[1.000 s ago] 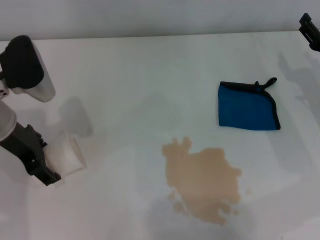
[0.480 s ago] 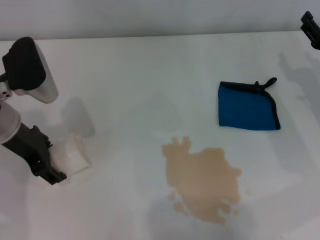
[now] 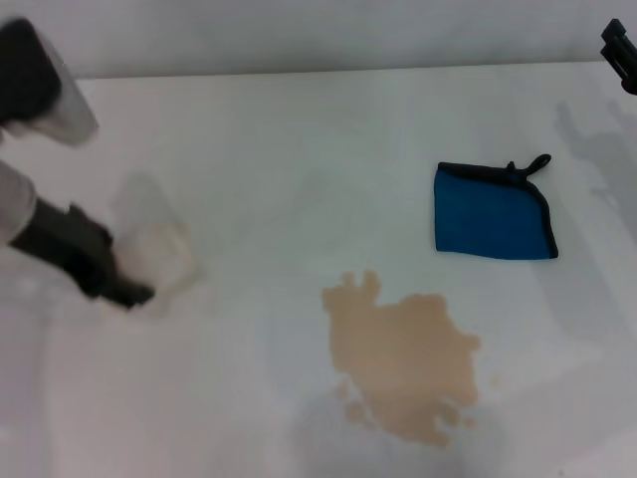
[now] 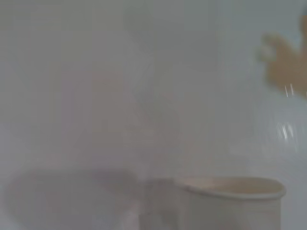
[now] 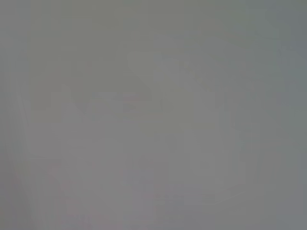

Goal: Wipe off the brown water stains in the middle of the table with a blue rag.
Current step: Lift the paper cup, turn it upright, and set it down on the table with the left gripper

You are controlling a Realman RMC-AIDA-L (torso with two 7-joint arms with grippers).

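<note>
1. left gripper (image 3: 134, 274): far left of the table, low over it, blurred in the head view. it appears clenched on a white cup; the finger line itself is too smeared to be sure.
2. cup (image 3: 154, 249): white paper, held at the left gripper's tip, well left of the stains. the left wrist view shows its rolled rim and upper wall (image 4: 232, 199) close to the camera, on its side.
3. left arm: dark wrist section and grey-white link run from the gripper up to the top left corner of the head view.
4. right gripper (image 3: 619, 55): only a dark sliver at the top right edge of the head view, beyond the rag; cannot tell how its fingers stand. the right wrist view gives a plain grey field, nothing readable.
5. rag (image 3: 493, 211): bright blue, roughly square, black trim, small black loop at its far right corner. lies flat on the right half of the table, free of both grippers, apart from the stains with bare table between.
6. stains (image 3: 403, 357): tan-brown irregular patch at mid-table, near the front edge of the head view, small droplets along its near and right margins. larger than the rag. one lobe also shows at the edge of the left wrist view (image 4: 288, 67).
7. table (image 3: 299, 149): plain white, matte, carries all items above.
</note>
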